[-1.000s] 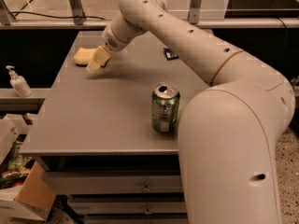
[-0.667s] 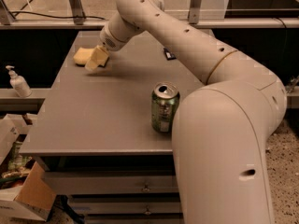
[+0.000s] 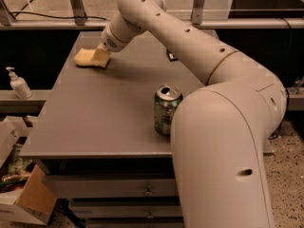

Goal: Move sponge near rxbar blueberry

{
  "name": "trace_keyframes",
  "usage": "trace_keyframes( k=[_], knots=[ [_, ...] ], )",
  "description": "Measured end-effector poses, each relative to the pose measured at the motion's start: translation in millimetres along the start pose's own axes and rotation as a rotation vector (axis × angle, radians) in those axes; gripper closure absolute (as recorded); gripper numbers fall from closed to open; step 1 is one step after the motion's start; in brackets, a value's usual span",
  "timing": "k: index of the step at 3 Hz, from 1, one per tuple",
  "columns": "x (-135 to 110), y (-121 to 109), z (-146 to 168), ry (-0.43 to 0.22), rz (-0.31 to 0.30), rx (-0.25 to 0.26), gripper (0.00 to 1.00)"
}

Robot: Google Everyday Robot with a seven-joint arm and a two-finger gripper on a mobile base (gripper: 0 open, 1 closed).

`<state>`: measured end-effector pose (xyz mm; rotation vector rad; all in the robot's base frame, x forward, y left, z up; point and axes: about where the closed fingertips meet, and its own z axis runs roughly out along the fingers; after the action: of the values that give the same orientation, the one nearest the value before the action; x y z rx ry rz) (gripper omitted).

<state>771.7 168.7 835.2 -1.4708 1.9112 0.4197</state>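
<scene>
Cream gripper [image 3: 101, 56] at right end of pale yellow soft rectangular sponge [image 3: 84, 58], grip cannot be told, dark navy flat rxbar wrapper [image 3: 172, 56] well apart

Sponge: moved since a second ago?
No. The sponge lies just as far from the can, far left on the table, the hand at its can-side end.

Cream tool [image 3: 101, 56] at pale yellow sponge [image 3: 84, 58], green can [image 3: 166, 110], grey table [image 3: 104, 118], dark rxbar blueberry [image 3: 171, 56].

Only one cam: high up behind the shoulder of the arm [image 3: 223, 141], looking down across the table [image 3: 95, 122], fairly close; the gripper [image 3: 101, 56] sits upper left, at the sponge [image 3: 84, 57].
</scene>
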Motion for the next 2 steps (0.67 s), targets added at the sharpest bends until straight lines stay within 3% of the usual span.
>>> trace_keyframes(
  k=[1,2],
  knots=[
    [6.3,-0.8,-2.8,0.007,0.012,0.003,0.87],
    [16.0,1.4,-15.3,0.003,0.027,0.017,1.00]
  ],
)
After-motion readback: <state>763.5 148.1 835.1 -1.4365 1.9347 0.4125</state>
